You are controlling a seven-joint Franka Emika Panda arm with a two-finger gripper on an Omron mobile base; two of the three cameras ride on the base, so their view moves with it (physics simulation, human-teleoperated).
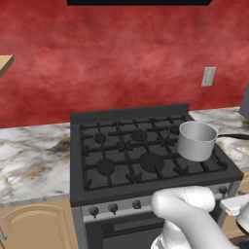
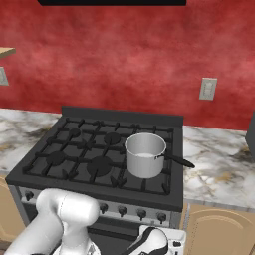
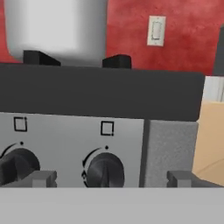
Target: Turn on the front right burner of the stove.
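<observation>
The jaws stand wide before the stove's (image 1: 146, 151) rightmost knob (image 3: 104, 169); its neighbour (image 3: 17, 166) sits close, so drifting sideways risks lighting another burner.

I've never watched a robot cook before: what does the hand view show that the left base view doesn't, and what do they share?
Hand view alone: small square markings above the black knobs, and the claw tips flanking the rightmost knob. Left base view alone: the dark grey gas stove's six burners, marble counter, white arm. Shared: steel saucepan, red wall, white light switch.
</observation>
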